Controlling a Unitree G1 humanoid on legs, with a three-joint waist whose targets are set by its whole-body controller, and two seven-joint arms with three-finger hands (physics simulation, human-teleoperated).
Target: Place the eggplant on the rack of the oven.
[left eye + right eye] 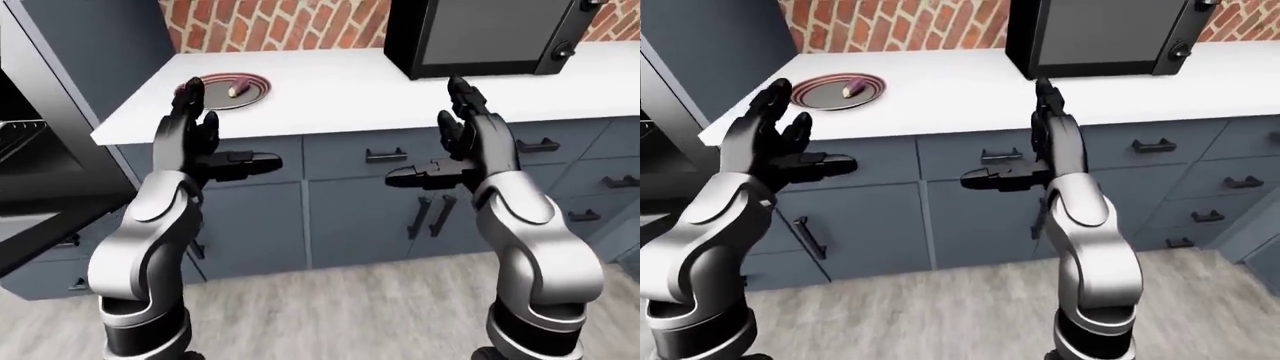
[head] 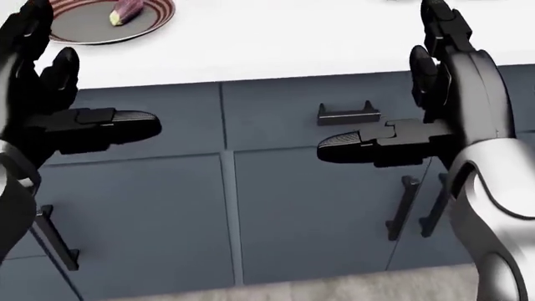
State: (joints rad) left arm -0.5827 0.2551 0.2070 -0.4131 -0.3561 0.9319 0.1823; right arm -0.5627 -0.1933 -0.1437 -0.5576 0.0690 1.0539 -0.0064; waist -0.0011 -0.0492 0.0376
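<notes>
At eleven o'clock on the counter (image 1: 330,90), the eggplant (image 1: 241,86) waits on its plate (image 1: 215,98); both hands, left (image 1: 190,127) and right (image 1: 465,139), spread empty. Step closer before reaching.

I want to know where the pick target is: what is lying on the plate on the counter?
The eggplant lies on the plate, near its right side in the right-eye view. In the left-eye view the left hand covers the plate's left edge.

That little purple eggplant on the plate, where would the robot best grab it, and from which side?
Probably around its thicker purple middle, coming down from above. The eggplant lies flat on a shallow plate, so the rim and countertop block a low sideways approach. It lies nearer the left hand, which is open and empty, like the right hand.
</notes>
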